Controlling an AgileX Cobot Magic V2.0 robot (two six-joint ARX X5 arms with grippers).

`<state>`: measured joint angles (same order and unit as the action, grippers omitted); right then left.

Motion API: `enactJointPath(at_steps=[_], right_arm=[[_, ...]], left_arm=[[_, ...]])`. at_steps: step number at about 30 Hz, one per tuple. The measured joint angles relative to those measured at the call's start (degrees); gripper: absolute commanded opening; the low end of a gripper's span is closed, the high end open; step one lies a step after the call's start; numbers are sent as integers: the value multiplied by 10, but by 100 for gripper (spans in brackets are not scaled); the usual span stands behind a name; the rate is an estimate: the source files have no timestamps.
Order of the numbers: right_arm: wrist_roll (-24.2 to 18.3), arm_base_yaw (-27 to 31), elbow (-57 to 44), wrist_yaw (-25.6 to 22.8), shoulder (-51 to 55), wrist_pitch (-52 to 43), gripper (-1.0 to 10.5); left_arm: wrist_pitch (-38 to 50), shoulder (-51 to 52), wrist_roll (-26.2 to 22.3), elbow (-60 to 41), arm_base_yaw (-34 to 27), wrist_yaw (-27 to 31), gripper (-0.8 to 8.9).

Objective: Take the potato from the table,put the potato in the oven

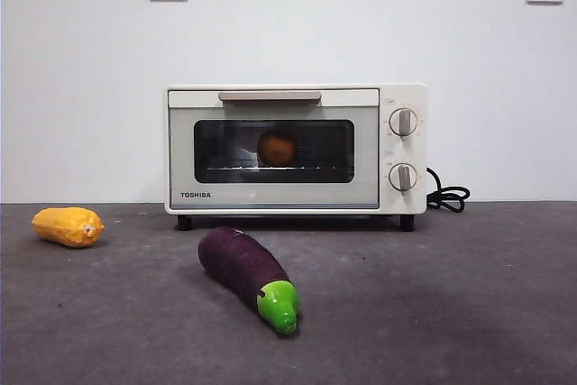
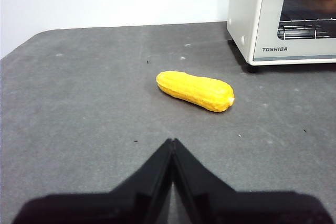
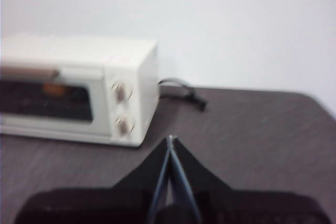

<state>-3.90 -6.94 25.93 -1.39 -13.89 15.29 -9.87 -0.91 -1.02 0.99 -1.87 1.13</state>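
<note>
The round orange-brown potato (image 1: 277, 148) sits on the rack inside the cream-white oven (image 1: 295, 149), seen through the dark glass of the closed door; it shows as an orange blur (image 3: 54, 89) in the blurred right wrist view. The oven (image 2: 283, 17) stands at the back of the dark grey table (image 1: 451, 313). My left gripper (image 2: 171, 141) is shut and empty, above the table near the yellow vegetable. My right gripper (image 3: 170, 139) is shut and empty, off the oven's (image 3: 79, 90) knob side. Neither gripper shows in the front view.
A yellow-orange ribbed vegetable (image 1: 68, 225) (image 2: 195, 91) lies at the left of the table. A purple eggplant (image 1: 248, 274) with a green tip lies in front of the oven. The black cord (image 1: 448, 196) (image 3: 184, 92) trails from the oven's right side.
</note>
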Motion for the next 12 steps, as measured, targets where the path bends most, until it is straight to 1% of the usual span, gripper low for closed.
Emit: enactJointPath(at_steps=[1,3,7,12], right_arm=[[0,18,-35,27,13,-15,2],[3,41,-81,45,30,-26,2],[29,78,-163,47,58,-59,2],[44,98,-210,47,84,-79,2]], left_arm=[[0,0,0,0,0,0,-4],[0,0,0,0,0,0,-4],[0,0,0,0,0,0,-4],[0,0,0,0,0,0,-4]])
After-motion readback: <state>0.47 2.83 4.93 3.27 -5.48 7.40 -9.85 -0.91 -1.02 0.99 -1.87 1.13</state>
